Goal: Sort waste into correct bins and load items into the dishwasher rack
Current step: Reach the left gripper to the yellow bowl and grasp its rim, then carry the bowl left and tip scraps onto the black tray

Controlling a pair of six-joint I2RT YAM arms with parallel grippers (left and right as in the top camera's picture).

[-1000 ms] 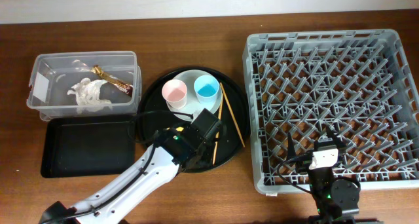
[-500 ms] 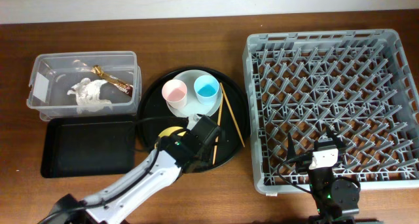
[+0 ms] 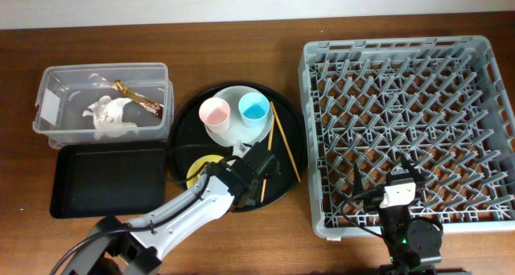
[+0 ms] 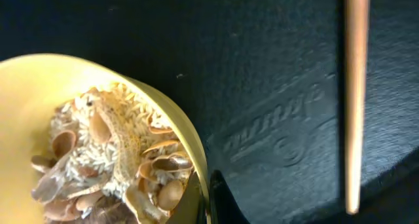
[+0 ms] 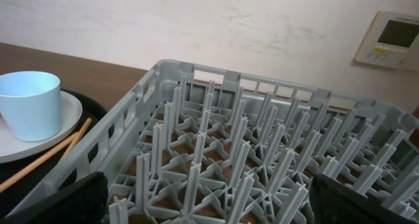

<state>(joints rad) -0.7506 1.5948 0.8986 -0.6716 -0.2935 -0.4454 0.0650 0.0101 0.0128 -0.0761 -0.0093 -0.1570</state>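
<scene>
The yellow bowl sits on the front of the round black tray and holds beige-brown food scraps. My left gripper is shut on the bowl's right rim, one finger inside and one outside. The pink cup and blue cup stand on the pale plate. Two chopsticks lie on the tray's right side. My right gripper is open and empty over the front edge of the grey rack. Tissue and the wrapper lie in the clear box.
The shallow black tray lies in front of the clear box. One chopstick lies just right of the bowl. The right wrist view shows the rack pegs, the blue cup and the chopsticks.
My left arm has swung and its gripper shifted slightly toward the front, so more of the yellow bowl shows. The right arm has not moved.
</scene>
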